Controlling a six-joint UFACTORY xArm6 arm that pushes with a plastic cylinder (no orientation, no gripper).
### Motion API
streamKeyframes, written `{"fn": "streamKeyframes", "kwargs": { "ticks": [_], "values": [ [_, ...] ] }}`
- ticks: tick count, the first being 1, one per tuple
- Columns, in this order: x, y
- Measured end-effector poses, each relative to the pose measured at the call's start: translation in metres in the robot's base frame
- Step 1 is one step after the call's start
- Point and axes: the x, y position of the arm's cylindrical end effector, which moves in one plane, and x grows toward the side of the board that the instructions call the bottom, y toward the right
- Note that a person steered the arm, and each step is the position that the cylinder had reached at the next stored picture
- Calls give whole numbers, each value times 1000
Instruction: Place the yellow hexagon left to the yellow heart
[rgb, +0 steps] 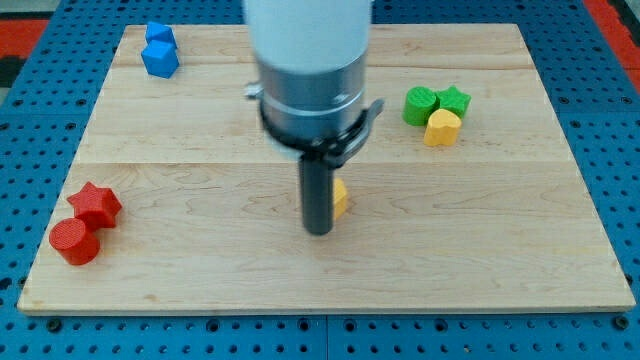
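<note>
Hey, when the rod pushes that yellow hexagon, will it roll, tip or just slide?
Probably slide: the yellow hexagon looks low and flat-based on the smooth board. It may spin, since my tip sits at its left edge, hiding most of it. Rolling seems unlikely.

Pale wood board (200, 250), smooth matt grain; blocks matt; blue perforated base (40, 70).

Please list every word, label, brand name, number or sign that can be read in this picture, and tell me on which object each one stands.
None: no readable text shows anywhere in the camera view.
Wooden board: plain wood grain only.
Arm: no label or brand visible.
Blocks, such as the yellow hexagon beside my tip and the yellow heart: plain coloured faces, no marks.
Blue pegboard around the board: only holes.
</note>
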Motion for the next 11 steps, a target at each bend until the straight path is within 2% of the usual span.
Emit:
{"fn": "streamKeyframes", "kwargs": {
  "ticks": [2,3,4,6,7,11],
  "values": [
    [-62,49],
    [-41,8],
    [-72,-2],
    [-85,95],
    [-93,111],
    [-101,56]
  ]
}}
